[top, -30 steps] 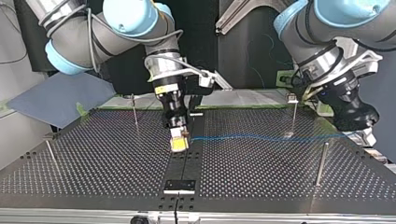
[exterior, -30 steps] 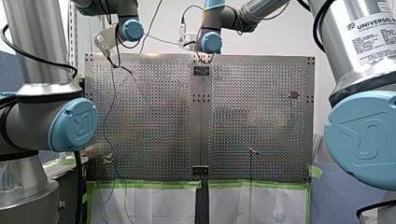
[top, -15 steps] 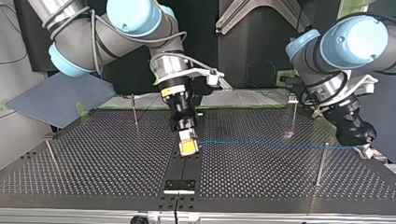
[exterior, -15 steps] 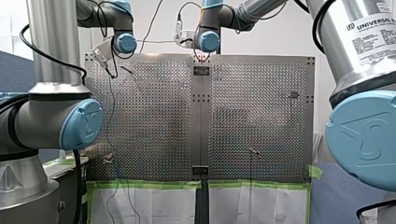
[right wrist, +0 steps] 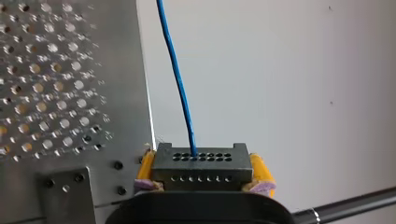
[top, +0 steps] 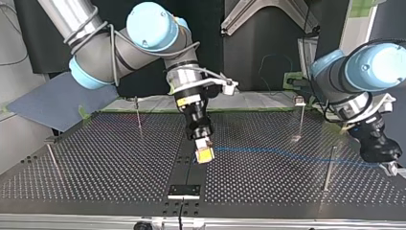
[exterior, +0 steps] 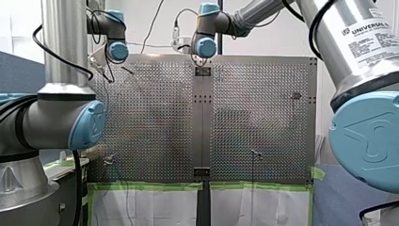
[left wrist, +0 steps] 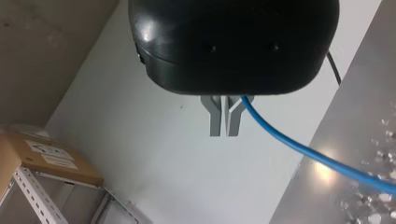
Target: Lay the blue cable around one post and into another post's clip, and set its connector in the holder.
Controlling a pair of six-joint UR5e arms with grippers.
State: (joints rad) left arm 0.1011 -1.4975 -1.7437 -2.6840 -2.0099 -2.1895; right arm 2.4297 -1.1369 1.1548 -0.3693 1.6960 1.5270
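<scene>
My right gripper, with yellow pads, is shut on the black connector above the table's centre strip. The blue cable leaves the connector and runs toward the top view's right. It passes a plain post and reaches my left gripper at the table's edge. In the left wrist view the metal fingers are shut on the blue cable. A post with a clip stands farther back. The black holder lies on the centre strip, nearer the camera than the connector.
Two more thin posts stand in the top view's left half. A second black plate sits at the near end of the centre strip in the front view. Green tape lines that edge of the table.
In the top view my right gripper carried the connector right and slightly nearer. My left gripper moved right and nearer, drawing the cable past the plain post.
</scene>
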